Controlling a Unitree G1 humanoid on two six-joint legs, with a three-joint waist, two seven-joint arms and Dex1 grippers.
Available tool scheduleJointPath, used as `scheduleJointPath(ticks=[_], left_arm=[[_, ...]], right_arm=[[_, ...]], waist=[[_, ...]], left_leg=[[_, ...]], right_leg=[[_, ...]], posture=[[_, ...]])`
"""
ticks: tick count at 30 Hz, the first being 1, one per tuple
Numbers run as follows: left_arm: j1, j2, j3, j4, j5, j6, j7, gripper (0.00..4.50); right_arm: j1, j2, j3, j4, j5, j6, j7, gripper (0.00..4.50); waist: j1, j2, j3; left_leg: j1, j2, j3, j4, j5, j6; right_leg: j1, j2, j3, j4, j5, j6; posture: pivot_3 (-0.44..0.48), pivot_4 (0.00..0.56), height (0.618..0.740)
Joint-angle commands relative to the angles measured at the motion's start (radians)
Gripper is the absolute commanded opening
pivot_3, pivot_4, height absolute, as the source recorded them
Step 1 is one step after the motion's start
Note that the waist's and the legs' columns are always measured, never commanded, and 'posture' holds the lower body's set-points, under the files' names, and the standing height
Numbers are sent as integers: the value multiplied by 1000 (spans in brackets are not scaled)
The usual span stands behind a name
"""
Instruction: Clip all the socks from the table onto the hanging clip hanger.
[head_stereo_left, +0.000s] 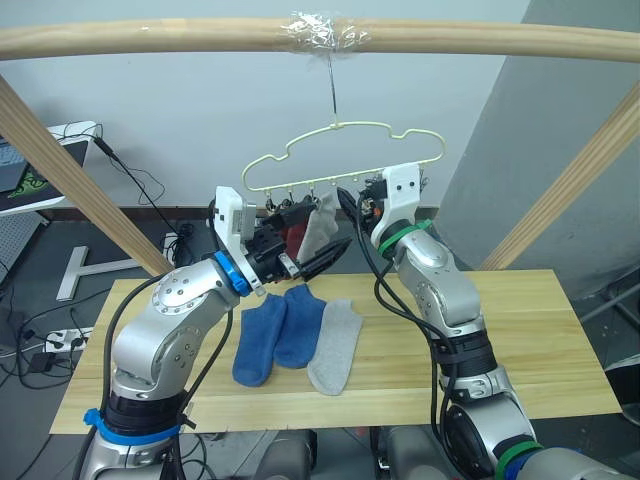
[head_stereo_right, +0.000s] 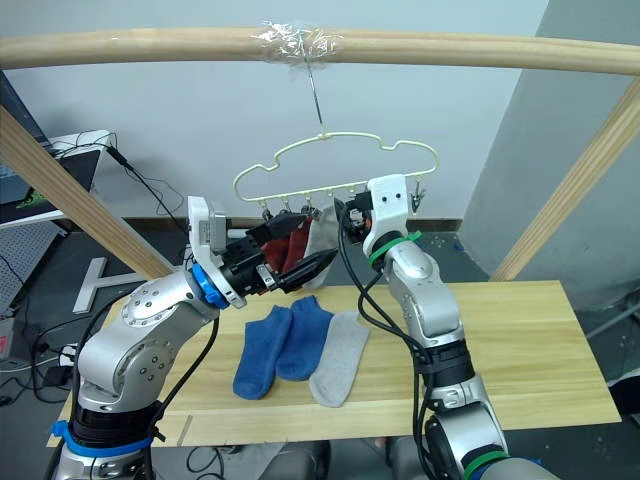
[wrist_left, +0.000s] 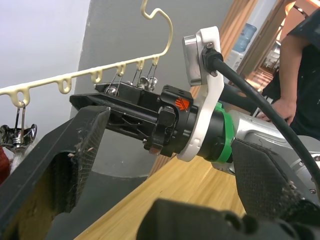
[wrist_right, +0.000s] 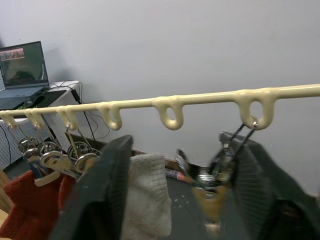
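Clip hanger (head_stereo_left: 345, 152): I see it hanging by its hook from the taped spot on the wooden beam (head_stereo_left: 150, 38), above the far edge of the table (head_stereo_left: 530, 340).
Hung socks: rust red socks (head_stereo_right: 287, 250) and one light grey sock (head_stereo_right: 320, 232) are clipped along the bar, side by side.
Table socks: two blue socks (head_stereo_left: 275, 330) lie touching each other; a second grey sock (head_stereo_left: 335, 345) lies just beside them on the robot's right.
Left gripper (head_stereo_left: 310, 258): raised in front of the hung socks, fingers spread apart, grasping nothing I can make out.
Right gripper (wrist_right: 175, 200): up at the bar; fingers parted around a metal clip (wrist_right: 212, 172), not closed.
Person (wrist_left: 300, 75): standing beyond the table, seen from the left wrist.
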Motion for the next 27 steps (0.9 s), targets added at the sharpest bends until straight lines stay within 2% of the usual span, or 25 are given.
scheduleJointPath(ticks=[1, 4, 7, 18, 22, 27], left_arm=[[-8, 1, 9, -33, -8, -13, -4, 4500], [-6, 1, 9, -35, -8, -12, -3, 4500], [-1, 0, 6, -41, -10, -9, -1, 4500], [5, 2, 1, -38, -6, -8, -5, 4500], [70, 64, -97, 19, 121, -19, -26, 4500], [129, 35, -185, 138, 251, -108, -13, 4500]], right_arm=[[-21, 5, -7, -25, 7, -29, 1, 1381], [-20, 6, -6, -27, 7, -29, 1, 545], [-17, 5, -7, -29, 6, -28, 2, 119], [-12, 1, -8, -32, 7, -15, 5, 119], [-4, 36, -74, -53, 81, 94, -30, 119], [3, 26, -102, -89, 117, 168, -33, 119]], waist=[[0, 0, 0], [0, 0, 0], [0, 1, 1], [-1, 2, 2], [-3, 3, 2], [-1, 4, 3]], left_leg=[[0, 0, 0, 0, 0, 0], [0, 0, 0, 0, 0, 0], [0, 0, 0, 0, 0, 0], [0, 0, 0, 0, 0, 0], [0, 0, 0, -1, 0, 0], [0, 0, 0, -1, 0, 0]], right_leg=[[0, 0, 0, 0, 0, 0], [0, 0, 0, 0, 0, 0], [0, 0, 0, 0, 0, 0], [0, 0, 0, 0, 0, 0], [0, 0, 1, 0, 0, 0], [-1, 0, 1, -1, 0, 0]], posture=[[0, 223, 740], [0, 223, 740], [1, 226, 740], [-4, 225, 740], [-9, 225, 740], [-17, 225, 740]])
